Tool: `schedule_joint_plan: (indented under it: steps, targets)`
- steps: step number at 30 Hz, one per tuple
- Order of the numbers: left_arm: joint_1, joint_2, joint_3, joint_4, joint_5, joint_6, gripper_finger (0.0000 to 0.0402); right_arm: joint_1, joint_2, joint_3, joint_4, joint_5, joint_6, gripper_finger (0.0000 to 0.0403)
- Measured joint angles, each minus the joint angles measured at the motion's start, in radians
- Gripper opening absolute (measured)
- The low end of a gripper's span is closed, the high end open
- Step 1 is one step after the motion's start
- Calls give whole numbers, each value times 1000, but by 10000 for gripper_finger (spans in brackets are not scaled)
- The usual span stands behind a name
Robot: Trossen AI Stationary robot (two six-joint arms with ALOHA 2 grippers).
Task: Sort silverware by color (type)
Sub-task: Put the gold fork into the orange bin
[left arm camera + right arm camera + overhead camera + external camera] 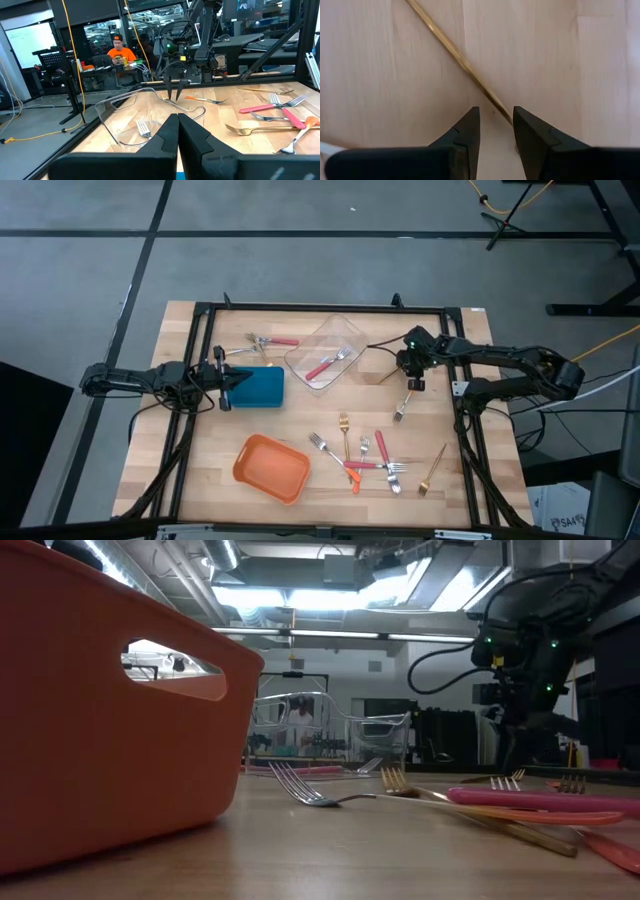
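1. The left pincer (pixel 226 379) is clenched and empty over the blue plastic box (pixel 258 387).
2. The clear plastic tray (pixel 352 332) already holds one red-handled fork (pixel 327 364).
3. The right pincer (pixel 413 378), half released, straddles a thin gold fork (pixel 455 54); most forks (pixel 372 460) lie unsorted, near right.

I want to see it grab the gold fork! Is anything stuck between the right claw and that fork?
Nothing visible is. The right gripper points straight down at the wooden table, fingers apart, and the gold fork's handle runs into the gap between them. Another utensil lies off to one side.
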Motion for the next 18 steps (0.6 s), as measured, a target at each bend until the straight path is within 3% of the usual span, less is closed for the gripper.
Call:
schedule_joint_plan:
  steps: [7,18]
  targets:
    - [0,0,0,0,0,0,0,0,12,-1,40,26,-9,106]
    - [0,0,0,0,0,0,0,0,142,8,81,24,-35,106]
